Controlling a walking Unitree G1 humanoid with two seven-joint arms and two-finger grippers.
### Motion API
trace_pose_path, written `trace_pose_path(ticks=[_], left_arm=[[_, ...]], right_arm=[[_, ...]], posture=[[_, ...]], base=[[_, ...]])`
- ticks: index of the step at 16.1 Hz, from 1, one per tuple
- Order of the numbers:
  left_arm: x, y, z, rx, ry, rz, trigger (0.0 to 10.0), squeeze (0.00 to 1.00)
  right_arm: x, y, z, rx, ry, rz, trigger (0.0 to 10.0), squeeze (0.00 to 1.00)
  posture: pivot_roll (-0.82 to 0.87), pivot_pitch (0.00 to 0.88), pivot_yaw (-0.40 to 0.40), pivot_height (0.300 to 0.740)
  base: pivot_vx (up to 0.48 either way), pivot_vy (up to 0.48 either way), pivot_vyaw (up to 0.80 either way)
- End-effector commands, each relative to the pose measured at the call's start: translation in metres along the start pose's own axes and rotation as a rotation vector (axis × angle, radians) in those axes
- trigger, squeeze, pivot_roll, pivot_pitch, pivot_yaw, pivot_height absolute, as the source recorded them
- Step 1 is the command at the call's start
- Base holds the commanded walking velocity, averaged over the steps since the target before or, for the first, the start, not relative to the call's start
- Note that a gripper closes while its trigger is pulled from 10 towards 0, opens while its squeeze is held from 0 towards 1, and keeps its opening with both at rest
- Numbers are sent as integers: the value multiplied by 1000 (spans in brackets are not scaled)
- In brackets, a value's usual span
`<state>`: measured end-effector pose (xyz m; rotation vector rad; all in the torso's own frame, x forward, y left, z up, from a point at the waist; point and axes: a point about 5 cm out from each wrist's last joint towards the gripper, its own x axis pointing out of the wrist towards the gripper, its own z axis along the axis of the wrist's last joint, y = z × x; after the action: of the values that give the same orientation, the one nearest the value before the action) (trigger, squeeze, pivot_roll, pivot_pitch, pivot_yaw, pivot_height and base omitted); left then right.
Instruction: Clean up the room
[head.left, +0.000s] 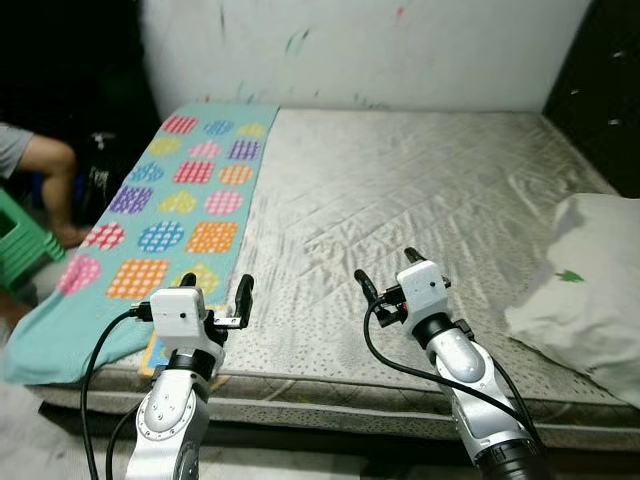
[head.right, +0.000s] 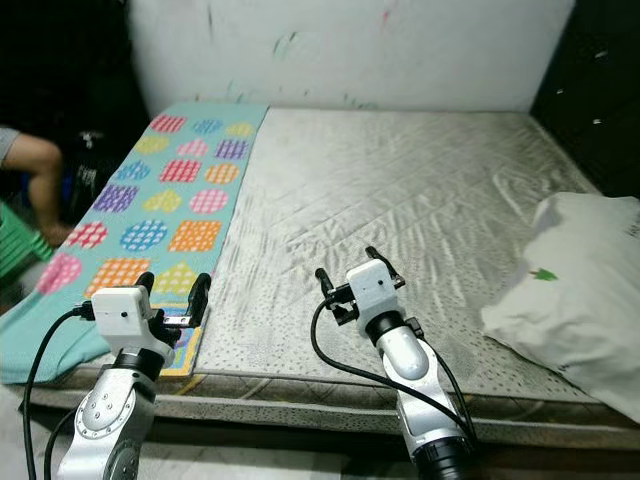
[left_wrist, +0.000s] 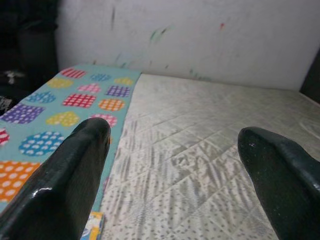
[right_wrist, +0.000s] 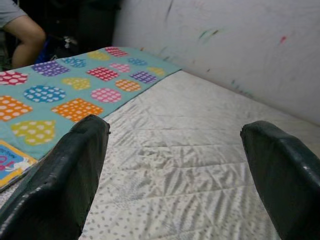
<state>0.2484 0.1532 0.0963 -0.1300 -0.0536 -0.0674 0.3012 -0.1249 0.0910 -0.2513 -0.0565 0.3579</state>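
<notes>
We see a bare grey quilted mattress against a marked white wall. Along its left side lies a teal blanket patterned with coloured shapes, its near end drooping over the edge. A white pillow rests at the mattress's right edge. A person's leg and a green stool appear at far left. Our left gripper hovers above the blanket's near corner, fingers apart; our right gripper hovers over the mattress's near edge, fingers likewise apart. A small picture book lies at the blanket's near end.
</notes>
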Motion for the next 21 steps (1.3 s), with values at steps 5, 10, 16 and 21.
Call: trace_pose_path(ticks=[5, 10, 16, 21], left_arm=[[2, 2, 0, 6, 9, 17, 10000, 0], [3, 2, 0, 8, 7, 16, 10000, 0], [4, 2, 1, 3, -3, 15, 10000, 0], [2, 0, 3, 3, -23, -32, 10000, 0]], right_arm=[[1, -1, 1, -11, -6, -4, 10000, 0], [2, -1, 1, -12, -8, -6, 10000, 0], [1, -2, 1, -16, -6, -11, 10000, 0], [2, -3, 0, -13, -5, -16, 10000, 0]], posture=[[-150, 0, 32, 740], [-151, 0, 36, 740], [-153, 0, 35, 740], [-152, 0, 35, 740]], base=[[0, -195, 0], [0, -367, 0], [0, -97, 0], [0, 0, -235]])
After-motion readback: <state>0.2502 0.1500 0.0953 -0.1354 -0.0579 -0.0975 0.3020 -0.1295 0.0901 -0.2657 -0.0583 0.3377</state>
